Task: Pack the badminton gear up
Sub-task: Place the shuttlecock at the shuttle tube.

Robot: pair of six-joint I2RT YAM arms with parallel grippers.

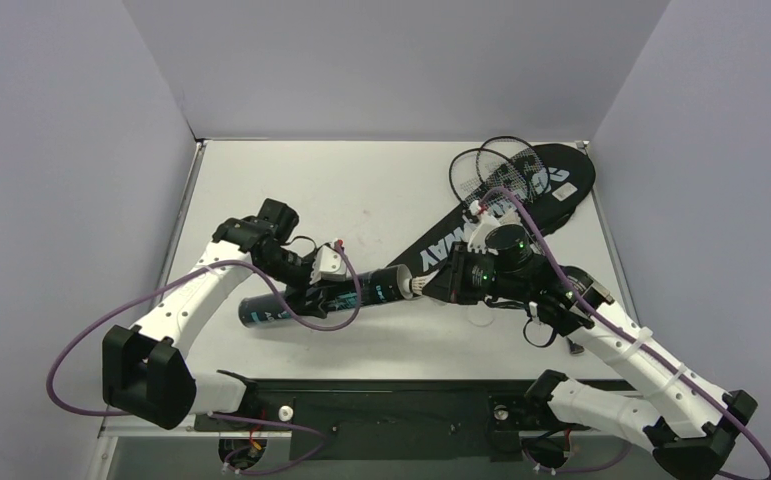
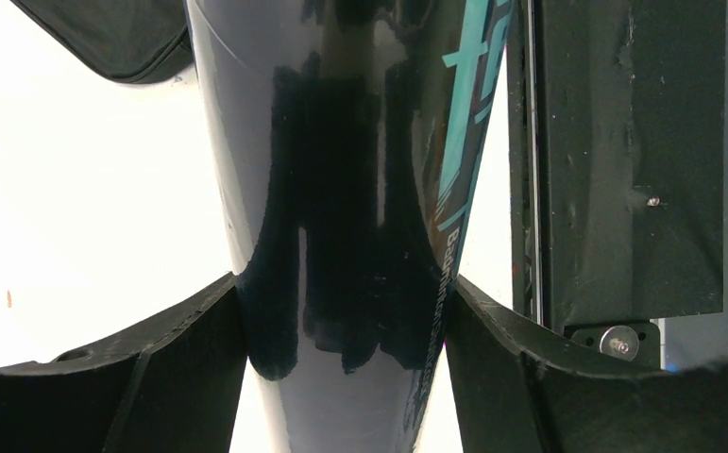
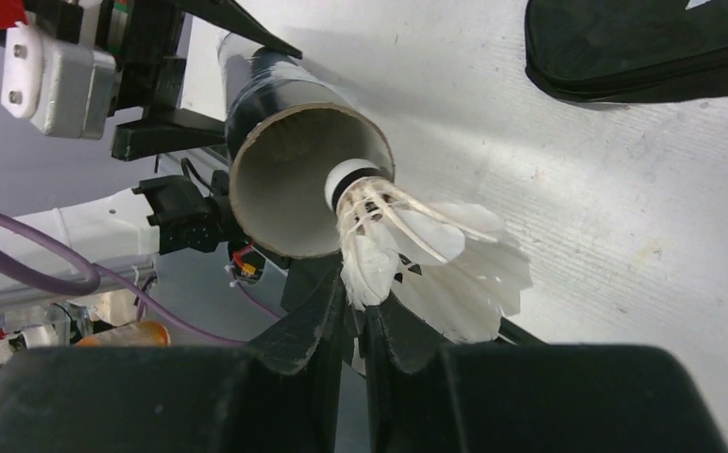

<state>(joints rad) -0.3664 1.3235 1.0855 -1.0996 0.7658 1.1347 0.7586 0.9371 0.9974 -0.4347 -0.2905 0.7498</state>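
Note:
The long black teal-printed tube (image 1: 351,292) lies slanted at mid-table, and my left gripper (image 1: 313,297) is shut across its middle. In the left wrist view both fingers (image 2: 199,330) press the tube (image 2: 360,189) sides. My right gripper (image 3: 364,307) is shut on a feather of a white shuttlecock (image 3: 435,255), whose cork tip sits at the right edge of the tube's open mouth (image 3: 289,189) in the right wrist view. The shuttlecock (image 1: 416,285) points into the tube's right end. The black CROSSWAY bag (image 1: 551,180) lies diagonally behind, with two racket heads (image 1: 491,165) sticking out onto it.
The bag's edge (image 3: 643,47) lies just beyond the right gripper. Its near end (image 2: 124,38) shows ahead of the left gripper. A black base rail (image 1: 391,405) runs along the near table edge. Walls close in on three sides.

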